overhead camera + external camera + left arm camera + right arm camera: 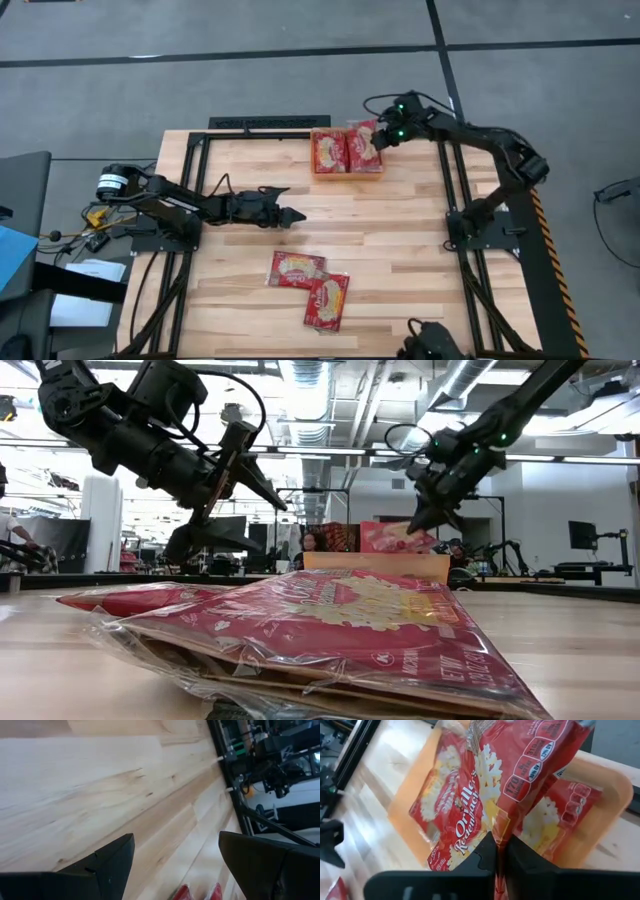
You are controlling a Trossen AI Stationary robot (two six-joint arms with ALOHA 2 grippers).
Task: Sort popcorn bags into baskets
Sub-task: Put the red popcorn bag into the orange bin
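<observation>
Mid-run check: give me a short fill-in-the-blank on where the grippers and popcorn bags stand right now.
1. The right gripper is shut on a popcorn bag hanging over the orange ____.
2. The left gripper hovers over bare table with its fingers ____.
3. The number of popcorn bags lying loose on the table, outside the basket, is ____.

Missing words: basket; open; two

My bench is a pale butcher-block table (pixel 400 240) standing on grey floor (pixel 200 90) crossed by dark seams; beyond it I see an open ceiling of silver ducts (pixel 470 380) and strip lights (pixel 310 450); white walls (pixel 560 500) behind; a dark monitor (pixel 582 535) stands far off; a seated person (pixel 310 544) faces me.
</observation>
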